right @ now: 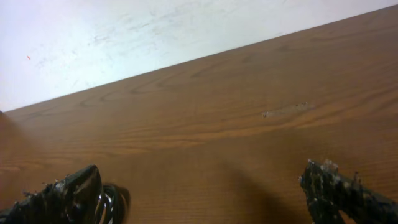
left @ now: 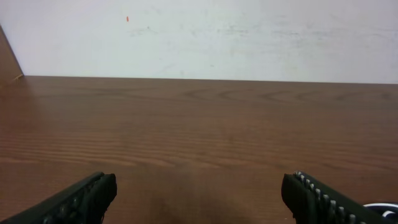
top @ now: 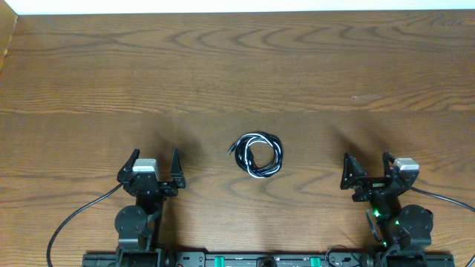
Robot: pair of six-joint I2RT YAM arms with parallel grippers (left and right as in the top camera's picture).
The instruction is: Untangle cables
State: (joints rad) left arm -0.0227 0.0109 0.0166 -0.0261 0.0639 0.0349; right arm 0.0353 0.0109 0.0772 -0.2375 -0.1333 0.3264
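Overhead, we see the coiled cables whole, between left gripper and right gripper, both wide, empty, wrist views catching only an edge

One wooden table. Two robot arms, ending in the left gripper and the right gripper, with two fingers apiece, four in all. One coil of cables, its black and white strands too entwined to count singly. Two thicker black leads, one per arm.
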